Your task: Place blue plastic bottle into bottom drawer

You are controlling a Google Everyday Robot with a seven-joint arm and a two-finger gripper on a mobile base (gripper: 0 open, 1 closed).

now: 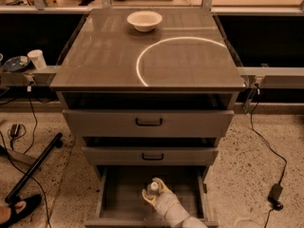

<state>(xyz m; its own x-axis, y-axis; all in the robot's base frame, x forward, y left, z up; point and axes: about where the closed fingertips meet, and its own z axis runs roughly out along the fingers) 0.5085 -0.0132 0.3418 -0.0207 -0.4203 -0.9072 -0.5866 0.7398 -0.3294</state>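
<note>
Cabinet (109, 61): standing mid-frame, grey, carrying three drawers.
Bottom drawer (123, 194): lying pulled out at the cabinet's foot, showing its plain grey interior.
Blue plastic bottle (153, 187): held inside the cabinet's bottom drawer, white cap showing.
Gripper (154, 194): reaching into that drawer from the cabinet's front, clasping the bottle between its fingers.
Bowl (144, 20): resting on the cabinet's top, near its rear edge.
</note>
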